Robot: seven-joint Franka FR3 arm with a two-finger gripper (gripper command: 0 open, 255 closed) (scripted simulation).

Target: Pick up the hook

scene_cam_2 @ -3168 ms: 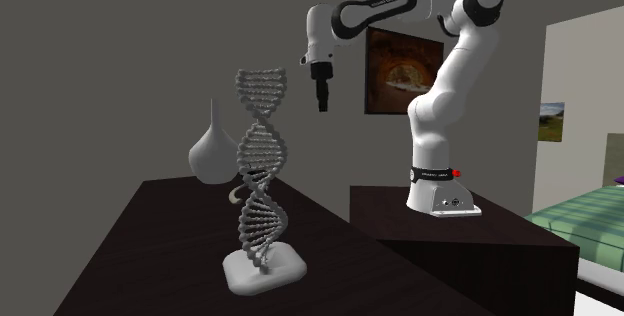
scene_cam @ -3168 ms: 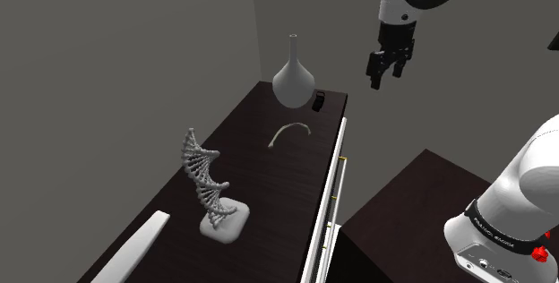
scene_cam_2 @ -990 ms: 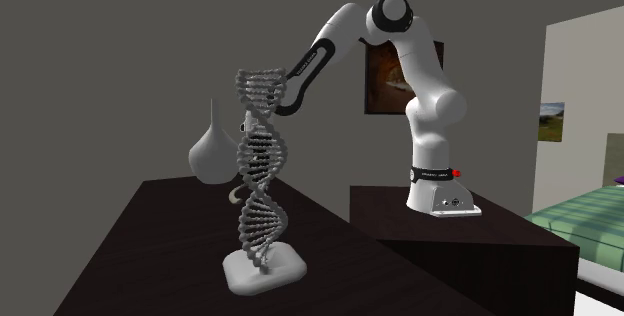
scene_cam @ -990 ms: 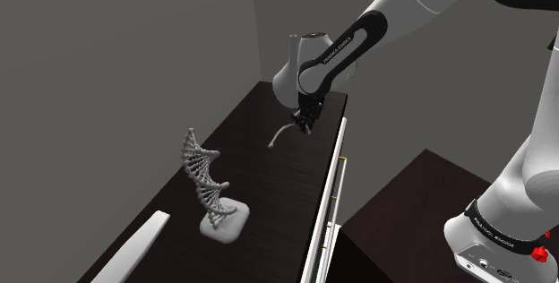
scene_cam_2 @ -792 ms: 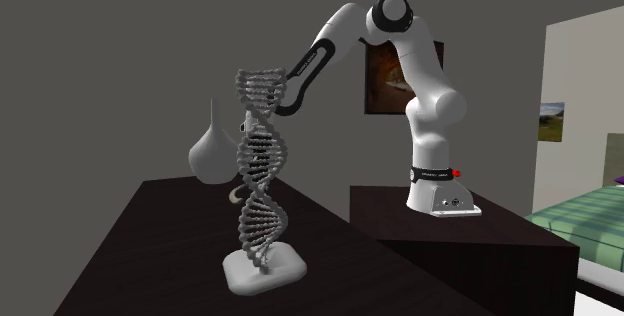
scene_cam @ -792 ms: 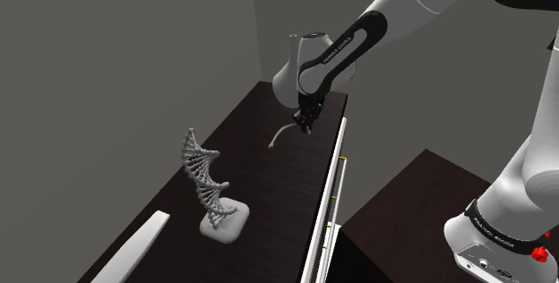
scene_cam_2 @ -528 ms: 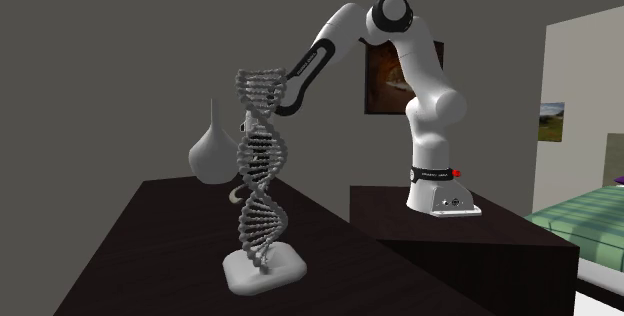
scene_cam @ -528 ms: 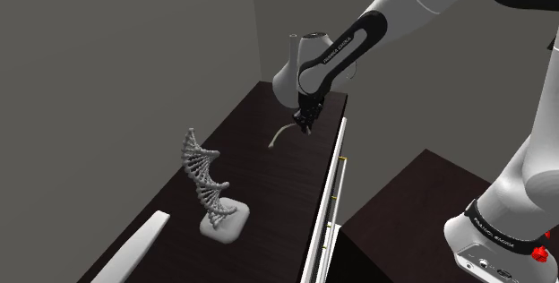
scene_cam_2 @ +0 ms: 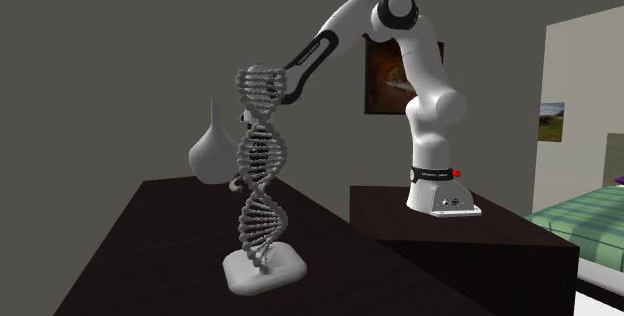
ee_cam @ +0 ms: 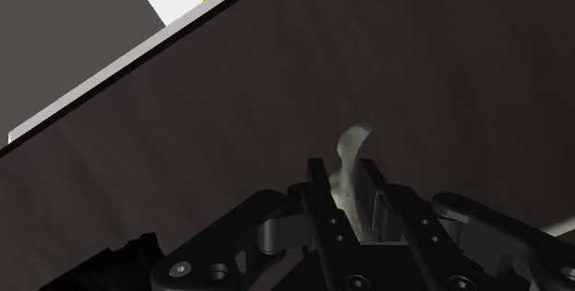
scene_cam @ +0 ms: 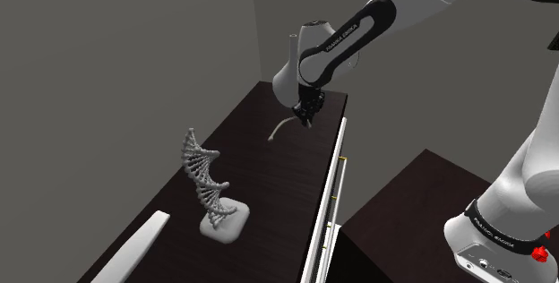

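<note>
Gripper (scene_cam: 306,120): clamped on the hook (scene_cam: 281,130), upper middle of the shoulder view.
Hook: pale curve between the fingers (ee_cam: 316,177), over the dark dresser top (scene_cam: 269,175).
Edges: white front edge (scene_cam: 341,151) just right; vase (scene_cam: 284,81) close behind.
Room: helix model (scene_cam: 208,183) well apart, lower left.
Change: arm (scene_cam: 345,39) higher; hook lifted.

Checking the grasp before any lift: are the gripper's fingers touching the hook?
Touching. In the wrist view the two black fingers of the gripper clasp the pale hook, with no gap on either side.
</note>
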